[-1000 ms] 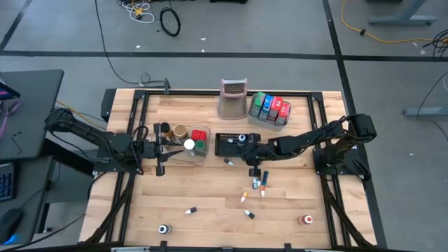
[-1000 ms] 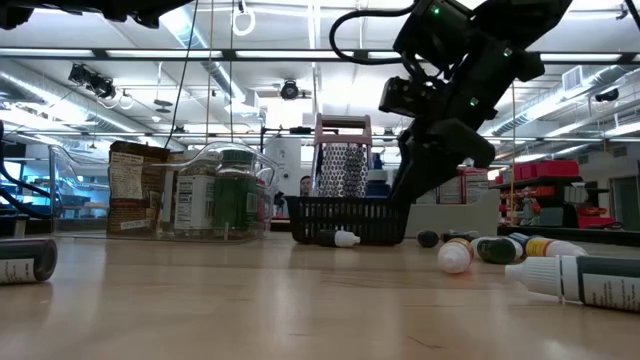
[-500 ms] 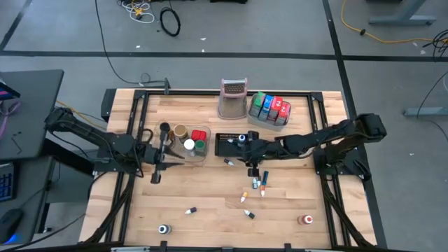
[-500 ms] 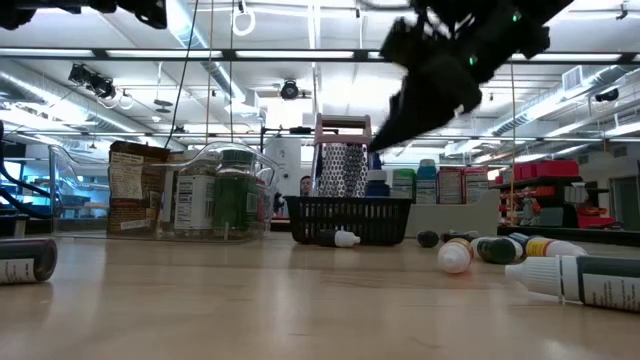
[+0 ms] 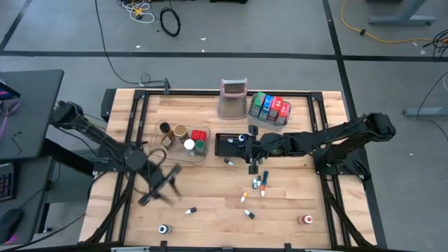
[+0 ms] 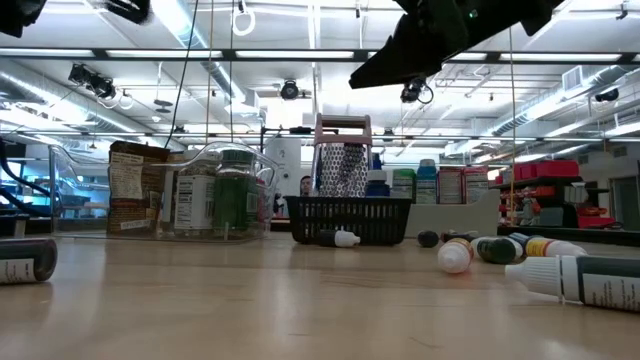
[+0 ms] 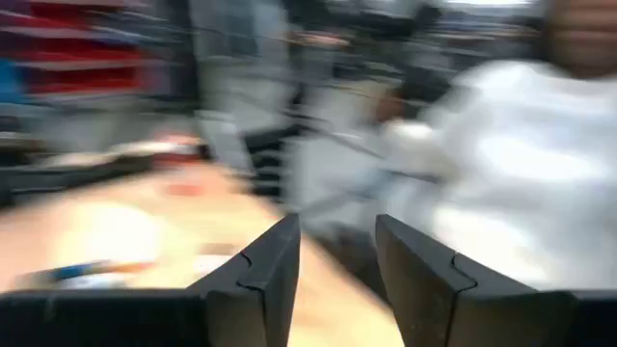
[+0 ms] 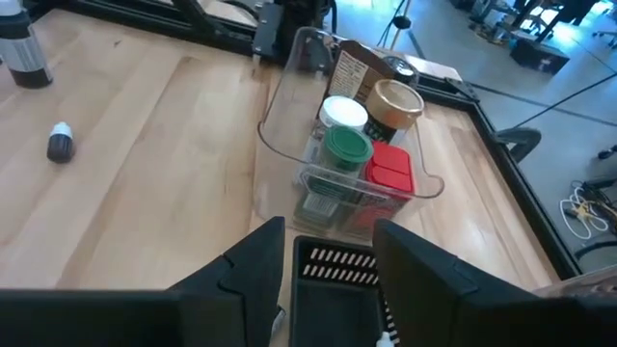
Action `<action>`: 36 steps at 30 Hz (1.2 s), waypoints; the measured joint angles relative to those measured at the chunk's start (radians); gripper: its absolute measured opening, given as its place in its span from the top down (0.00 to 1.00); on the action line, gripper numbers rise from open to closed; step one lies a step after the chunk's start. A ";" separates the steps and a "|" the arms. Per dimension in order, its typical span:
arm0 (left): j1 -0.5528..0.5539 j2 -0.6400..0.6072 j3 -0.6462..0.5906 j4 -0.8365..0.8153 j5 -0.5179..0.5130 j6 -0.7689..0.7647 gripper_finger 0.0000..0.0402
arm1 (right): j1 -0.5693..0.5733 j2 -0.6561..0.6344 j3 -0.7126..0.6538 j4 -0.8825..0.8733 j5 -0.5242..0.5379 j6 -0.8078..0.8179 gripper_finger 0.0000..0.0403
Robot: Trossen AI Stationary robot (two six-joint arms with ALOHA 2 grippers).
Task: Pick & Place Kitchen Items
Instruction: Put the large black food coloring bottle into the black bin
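My right gripper (image 5: 243,143) hangs open and tilted down over the black mesh basket (image 5: 225,145), with nothing between its fingers (image 8: 253,260). My left gripper (image 5: 159,186) is open and blurred, above bare table on the near side of the clear tub (image 5: 183,141). The tub holds white-lidded (image 8: 342,113), green (image 8: 345,146), red (image 8: 390,172) and brown (image 8: 397,104) jars. Several tiny capped bottles (image 5: 256,185) lie on their sides on the table near the basket. Red, blue and green packets (image 5: 270,106) stand in the grey tray.
The silvery box grater (image 5: 233,98) stands at the far edge. Two round jars (image 5: 163,229) (image 5: 306,220) rest near the front edge. Loose bottles (image 5: 190,210) (image 5: 249,215) lie in the middle. A dark bottle (image 6: 25,262) lies at the left in the low view.
My right gripper has risen from the basket and tipped toward level; it now hangs over the basket. My left gripper has drawn away from the tub's left end toward the table's near edge and has turned about.
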 joint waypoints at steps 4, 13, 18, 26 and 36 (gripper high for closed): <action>-0.062 0.073 0.000 -0.004 0.264 0.028 0.60 | 0.000 0.000 0.000 -0.002 -0.001 0.001 0.58; -0.199 0.261 0.000 0.090 0.048 -0.004 0.61 | 0.000 0.000 0.000 -0.001 -0.102 0.001 0.58; -0.231 0.351 -0.001 0.114 0.095 -0.079 0.59 | 0.000 0.000 0.000 -0.010 -0.104 0.001 0.58; -0.294 0.369 -0.001 0.116 0.138 -0.009 0.61 | 0.000 0.001 0.000 -0.024 -0.104 0.078 0.58; -0.317 0.374 -0.001 0.105 0.045 -0.027 0.62 | 0.000 0.001 0.000 -0.040 -0.104 0.077 0.58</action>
